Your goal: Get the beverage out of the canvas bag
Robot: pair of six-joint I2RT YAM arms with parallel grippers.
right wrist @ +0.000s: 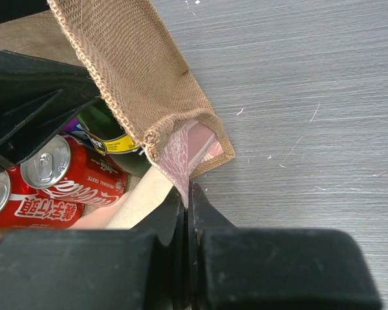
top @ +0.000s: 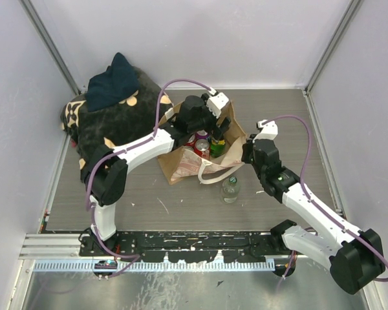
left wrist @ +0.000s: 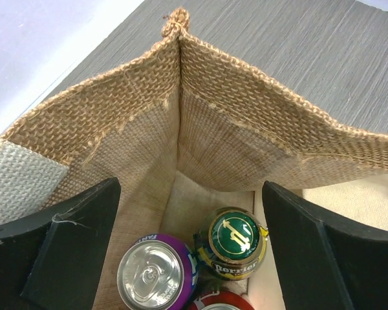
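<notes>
Contents of the bag (top: 181, 166): purple can (left wrist: 156, 274), red cans (right wrist: 71, 187) and green bottle (left wrist: 236, 242), just below the spread left gripper (left wrist: 191, 219); right gripper (right wrist: 186, 205), jaws pressed together, pinches the bag's rim at a corner.

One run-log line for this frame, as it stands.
right claw shut on canvas bag rim | left claw open above Perrier bottle and purple can inside bag | no drink gripped

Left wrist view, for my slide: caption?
Open left jaws above a purple can and Perrier bottle in the canvas bag.
</notes>
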